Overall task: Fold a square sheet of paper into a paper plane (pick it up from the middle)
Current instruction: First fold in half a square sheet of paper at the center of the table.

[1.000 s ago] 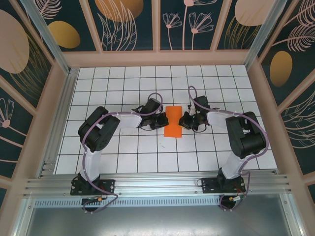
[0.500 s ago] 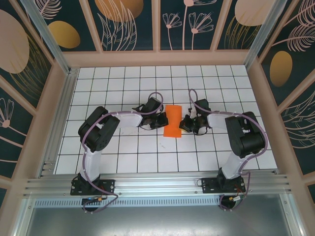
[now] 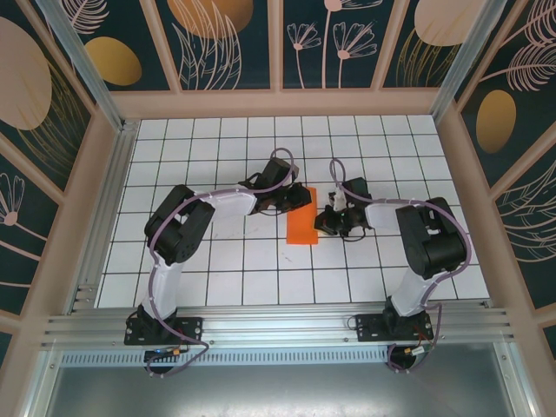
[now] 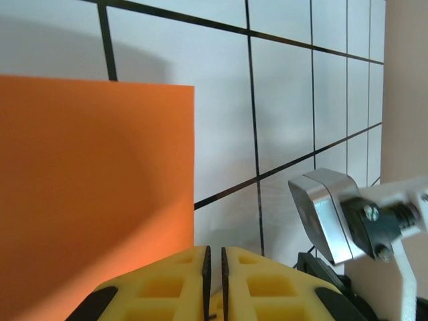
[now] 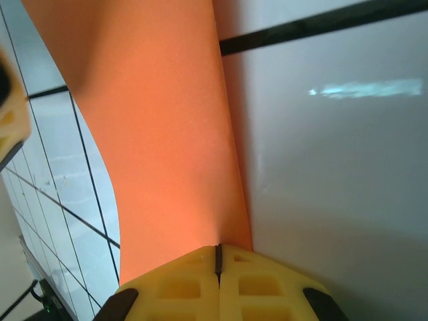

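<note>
Reaching inward, right gripper (image 5: 217,249) pinches the square sheet of paper (image 3: 301,226) — left gripper (image 4: 215,253) barely parted, holding nothing.

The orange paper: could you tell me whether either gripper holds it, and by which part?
The right gripper pinches the orange paper at its right edge. The left gripper does not grip it.

worktop (image 3: 217,261): white squares with black lines are covering it | on top: an orange square sheet of paper (image 3: 300,226) is lying near the middle
</note>
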`<state>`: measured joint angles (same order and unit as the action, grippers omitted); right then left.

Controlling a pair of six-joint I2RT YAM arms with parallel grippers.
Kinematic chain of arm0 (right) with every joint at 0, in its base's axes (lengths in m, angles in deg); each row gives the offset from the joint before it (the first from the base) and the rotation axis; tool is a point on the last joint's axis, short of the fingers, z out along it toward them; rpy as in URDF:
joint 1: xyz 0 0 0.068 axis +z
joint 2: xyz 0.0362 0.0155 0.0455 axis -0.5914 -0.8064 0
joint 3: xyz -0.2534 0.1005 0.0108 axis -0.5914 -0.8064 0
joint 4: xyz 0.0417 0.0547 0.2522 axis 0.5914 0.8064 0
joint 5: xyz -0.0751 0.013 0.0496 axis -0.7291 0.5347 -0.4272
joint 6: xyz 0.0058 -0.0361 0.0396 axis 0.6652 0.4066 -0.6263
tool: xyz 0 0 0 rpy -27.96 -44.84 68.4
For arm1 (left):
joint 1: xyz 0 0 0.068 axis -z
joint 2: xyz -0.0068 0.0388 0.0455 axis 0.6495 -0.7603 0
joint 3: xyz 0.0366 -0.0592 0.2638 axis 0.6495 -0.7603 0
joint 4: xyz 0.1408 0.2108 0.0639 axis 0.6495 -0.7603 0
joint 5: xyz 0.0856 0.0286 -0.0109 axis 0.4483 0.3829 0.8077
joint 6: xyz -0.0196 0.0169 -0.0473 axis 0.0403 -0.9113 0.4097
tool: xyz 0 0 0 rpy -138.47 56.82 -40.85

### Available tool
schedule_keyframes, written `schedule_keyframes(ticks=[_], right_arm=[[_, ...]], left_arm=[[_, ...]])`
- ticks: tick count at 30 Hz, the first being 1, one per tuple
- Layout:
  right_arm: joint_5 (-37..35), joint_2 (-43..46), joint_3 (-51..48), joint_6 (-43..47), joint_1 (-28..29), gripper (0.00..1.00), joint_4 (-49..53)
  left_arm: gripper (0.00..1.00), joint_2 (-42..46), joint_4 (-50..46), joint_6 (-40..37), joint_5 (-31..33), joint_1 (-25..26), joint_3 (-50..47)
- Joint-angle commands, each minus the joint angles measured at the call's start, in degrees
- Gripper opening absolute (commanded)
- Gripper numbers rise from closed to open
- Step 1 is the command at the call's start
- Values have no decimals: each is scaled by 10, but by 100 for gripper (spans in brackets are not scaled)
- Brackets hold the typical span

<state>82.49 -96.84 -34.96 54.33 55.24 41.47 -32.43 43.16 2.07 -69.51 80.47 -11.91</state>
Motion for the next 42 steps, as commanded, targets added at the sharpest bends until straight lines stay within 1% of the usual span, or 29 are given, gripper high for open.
schedule_keyframes(ticks=[1, 4, 9, 13, 20, 23, 28, 30, 34, 40, 42], right_arm=[[12, -24, -17, 28, 29, 5, 19], [21, -21, -16, 31, 42, 5, 12], [24, -14, -18, 31, 46, 5, 10], [23, -17, -16, 36, 49, 5, 15], [22, -17, -12, 44, 53, 5, 25], [17, -17, -11, 47, 53, 5, 32], [8, -17, -14, 48, 53, 5, 42], [10, -11, -18, 47, 53, 4, 46], [21, 8, -36, 46, 53, 4, 58], [33, 64, -100, 41, 54, 3, 78], [38, 81, -108, 34, 54, 3, 83]], left_arm=[[16, -11, -7, 2, 2, -3, 6], [16, -9, -12, 3, 7, -3, 0], [14, -16, -23, 2, 20, -3, -13], [11, -34, -31, 0, 23, -3, -2], [11, -63, -49, -11, 26, -3, 29], [11, -67, -67, -11, 45, -3, 37], [10, -73, -112, -4, 96, -3, 51], [8, -76, -133, -3, 118, -3, 56], [7, -81, -153, -5, 137, -3, 54], [6, -85, -149, -7, 134, -3, 37], [5, -85, -145, -7, 130, -3, 32]])
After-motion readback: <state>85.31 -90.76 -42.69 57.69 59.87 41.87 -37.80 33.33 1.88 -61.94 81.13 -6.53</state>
